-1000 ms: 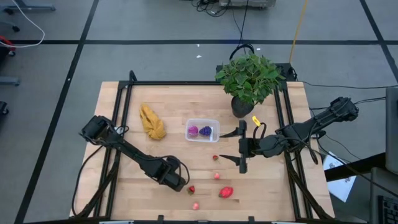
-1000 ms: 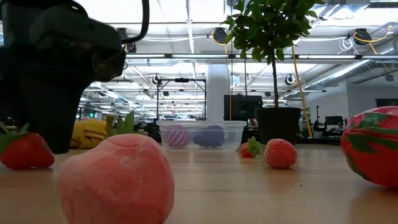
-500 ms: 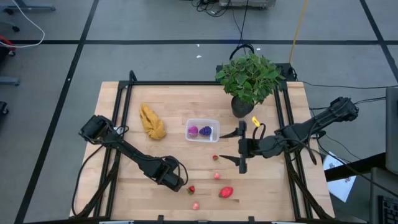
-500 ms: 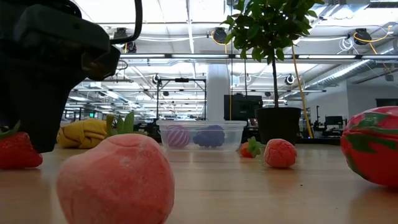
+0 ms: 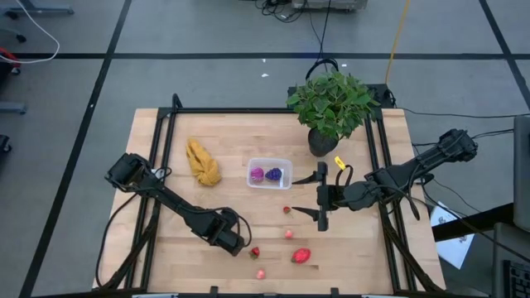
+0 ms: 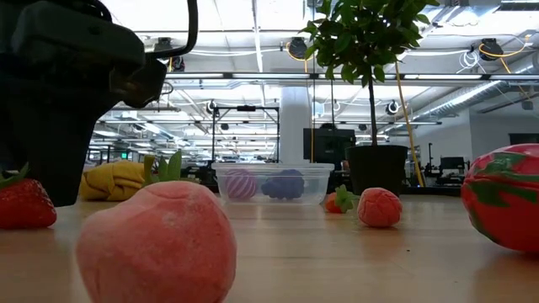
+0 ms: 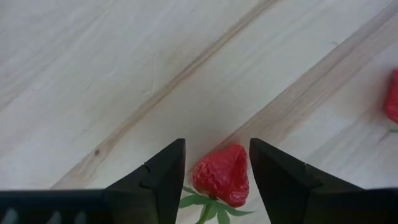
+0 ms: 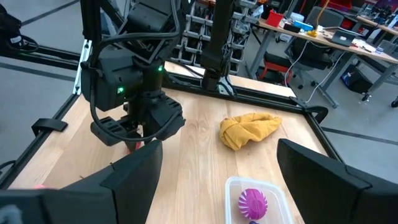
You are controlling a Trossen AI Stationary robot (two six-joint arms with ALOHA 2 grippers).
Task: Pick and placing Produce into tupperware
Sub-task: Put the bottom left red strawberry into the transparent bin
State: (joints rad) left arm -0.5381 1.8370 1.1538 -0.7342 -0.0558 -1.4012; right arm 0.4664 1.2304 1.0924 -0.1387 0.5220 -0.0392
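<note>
Light wood table (image 5: 248,141) with a black frame, grey floor around, open lab with ceiling lights behind. Tupperware (image 5: 269,173) mid-table holds 2 pieces, pink and purple. 5 loose red/pink pieces lie in front of it. 1 potted plant (image 5: 330,103), 1 yellow cloth. No readable writing. Left gripper (image 7: 216,163) straddles a strawberry (image 7: 222,175), fingers apart, not gripping. Right gripper (image 5: 318,194) is spread wide and empty, beside the tupperware.

Table (image 5: 224,136): pale wood planks, black rail frame along the edges.
Potted plant (image 5: 330,103): leafy green, dark pot, upright at far right of table.
Cloth: yellow, lying on left half; soft fabric.
Floor (image 5: 207,74): grey, crossed by dark lines, cables trailing.
Background desks (image 8: 323,31): cluttered, beyond table.
</note>
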